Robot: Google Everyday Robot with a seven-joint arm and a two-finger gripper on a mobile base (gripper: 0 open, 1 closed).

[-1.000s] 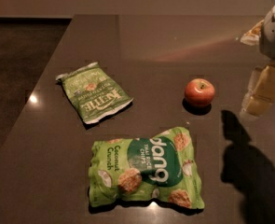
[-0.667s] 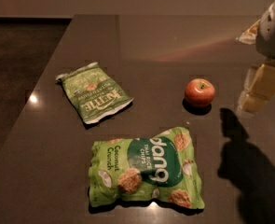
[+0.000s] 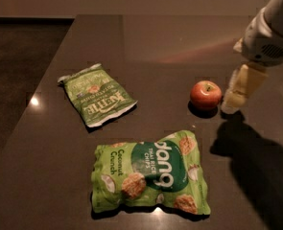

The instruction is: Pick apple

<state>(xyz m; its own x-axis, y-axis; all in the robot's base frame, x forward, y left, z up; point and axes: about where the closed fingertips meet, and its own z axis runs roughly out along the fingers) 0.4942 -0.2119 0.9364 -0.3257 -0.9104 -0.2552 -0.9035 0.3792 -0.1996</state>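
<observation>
Nearest lies the big bag, clear of the work. Beyond it the apple sits on the worktop, with the gripper low just beside its right flank; it is fully open. It should centre on the apple and straddle it without rolling it. The small bag lies farther left. Since a second ago the gripper has come leftward toward the apple; nothing else has moved.
</observation>
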